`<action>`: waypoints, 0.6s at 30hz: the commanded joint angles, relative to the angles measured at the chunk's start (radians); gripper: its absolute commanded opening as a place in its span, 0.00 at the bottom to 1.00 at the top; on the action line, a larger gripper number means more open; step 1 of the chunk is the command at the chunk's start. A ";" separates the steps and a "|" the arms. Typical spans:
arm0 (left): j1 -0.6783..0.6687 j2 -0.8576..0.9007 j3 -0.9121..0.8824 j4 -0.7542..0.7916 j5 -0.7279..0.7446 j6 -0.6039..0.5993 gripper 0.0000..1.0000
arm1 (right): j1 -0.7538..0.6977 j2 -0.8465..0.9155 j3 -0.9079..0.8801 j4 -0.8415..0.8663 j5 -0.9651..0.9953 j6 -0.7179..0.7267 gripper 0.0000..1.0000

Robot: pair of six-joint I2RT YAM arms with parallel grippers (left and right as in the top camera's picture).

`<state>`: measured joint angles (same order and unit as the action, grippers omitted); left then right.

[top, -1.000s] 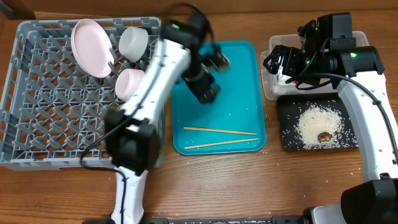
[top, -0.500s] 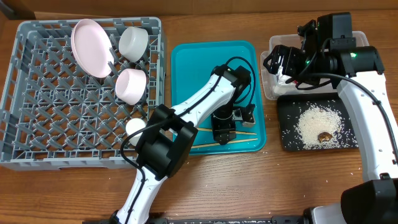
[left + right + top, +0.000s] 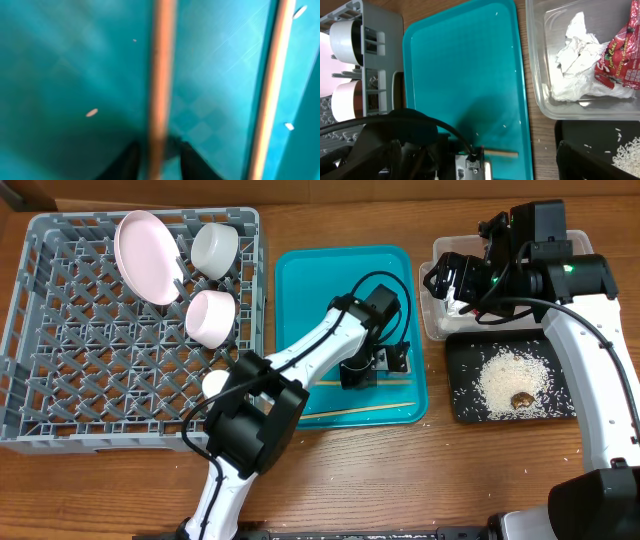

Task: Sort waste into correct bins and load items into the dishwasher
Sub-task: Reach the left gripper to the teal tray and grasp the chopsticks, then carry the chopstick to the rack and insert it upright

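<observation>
Left gripper (image 3: 360, 372) is down on the teal tray (image 3: 310, 300), nose to the surface. In the left wrist view, the upper chopstick (image 3: 162, 75) runs straight up the frame and passes between the two dark fingertips (image 3: 131, 159). The jaws therefore stand across its width, one on each side. They are narrow about the stick, but the view is blurred. I cannot tell whether the pads actually pinch it or merely flank it.

From overhead, this chopstick lies with its long axis left to right across the tray, toward the near edge. The second chopstick (image 3: 360, 411) lies close beside it and roughly parallel, outside the jaws.

The left arm is directly over the stick. The right gripper (image 3: 450, 280) hangs wide open and empty over the clear tub (image 3: 532, 50), well apart from the tray.

The dish rack (image 3: 100, 370) lies to the left of the tray, just beside it. I judge the coming move to be a lift and a carry leftward. Confirm the pinch first: a thin stick gripped off-centre may swing.
</observation>
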<state>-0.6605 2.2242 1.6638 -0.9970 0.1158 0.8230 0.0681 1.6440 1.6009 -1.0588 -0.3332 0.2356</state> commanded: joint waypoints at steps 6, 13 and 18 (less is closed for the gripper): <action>0.005 0.108 -0.104 0.004 -0.054 0.000 0.18 | 0.003 -0.006 0.010 0.005 0.003 0.000 1.00; 0.006 0.108 -0.092 0.035 -0.243 -0.089 0.04 | 0.003 -0.006 0.010 0.005 0.003 -0.001 1.00; 0.017 0.099 0.030 0.008 -0.384 -0.341 0.04 | 0.003 -0.006 0.010 0.005 0.003 0.000 1.00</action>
<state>-0.6678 2.2215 1.6737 -0.9768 -0.0795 0.6777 0.0681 1.6440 1.6009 -1.0592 -0.3328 0.2359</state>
